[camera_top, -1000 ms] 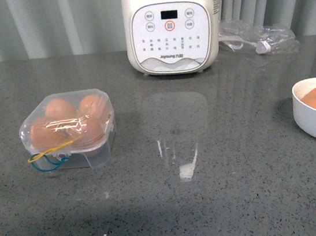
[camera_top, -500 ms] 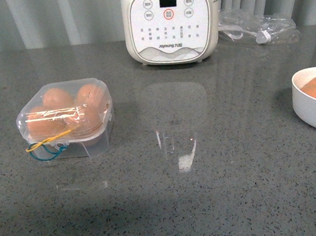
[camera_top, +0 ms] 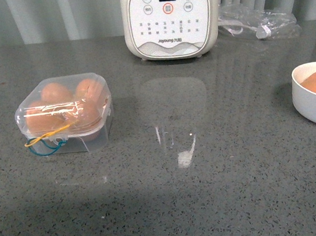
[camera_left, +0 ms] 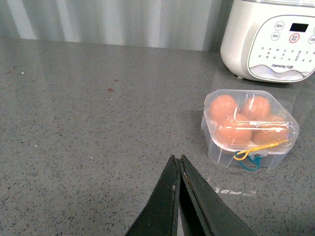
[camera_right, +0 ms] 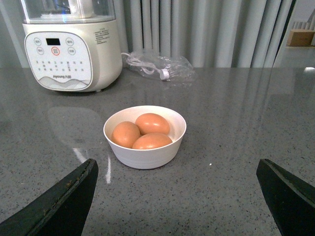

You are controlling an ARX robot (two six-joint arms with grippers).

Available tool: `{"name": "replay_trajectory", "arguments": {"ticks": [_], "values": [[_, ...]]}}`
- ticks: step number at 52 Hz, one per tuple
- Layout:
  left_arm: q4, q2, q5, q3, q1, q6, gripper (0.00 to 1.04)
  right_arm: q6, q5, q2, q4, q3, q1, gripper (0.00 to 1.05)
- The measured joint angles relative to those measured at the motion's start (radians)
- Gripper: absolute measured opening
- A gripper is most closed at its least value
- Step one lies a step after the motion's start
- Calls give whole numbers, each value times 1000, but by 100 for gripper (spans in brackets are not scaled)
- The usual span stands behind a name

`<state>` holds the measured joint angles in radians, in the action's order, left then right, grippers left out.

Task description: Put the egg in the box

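Egg (camera_right: 152, 123): lying with two others in the white bowl (camera_right: 147, 156), well apart from the box (camera_top: 64, 114); light, smooth, brittle (likely slippery).
Grasp: pinching gently across its middle.
Box: sitting upright with its lid closed, seemingly full.
Right end effector (camera_right: 177, 196): gaping wide, holding nothing.
Left end effector (camera_left: 178, 169): pressing together, empty.

My front view looks down across the grey speckled countertop (camera_top: 226, 190), left wrist view nearer the clear plastic egg box (camera_left: 250, 129), right wrist view facing the round white bowl (camera_right: 144, 147), all sharing the cream appliance (camera_top: 169, 16).
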<state>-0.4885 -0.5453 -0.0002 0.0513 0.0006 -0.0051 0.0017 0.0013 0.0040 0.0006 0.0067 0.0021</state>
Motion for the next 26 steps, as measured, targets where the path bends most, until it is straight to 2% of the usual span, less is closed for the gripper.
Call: {"name": "replay_trajectory", "arguments": {"ticks": [10,26], "values": [[9,59,-2,-24,0,0,4,0,0,0,0,0,0,98],[126,186,-1,-24,0,0,4,0,0,0,0,0,0,98]]}}
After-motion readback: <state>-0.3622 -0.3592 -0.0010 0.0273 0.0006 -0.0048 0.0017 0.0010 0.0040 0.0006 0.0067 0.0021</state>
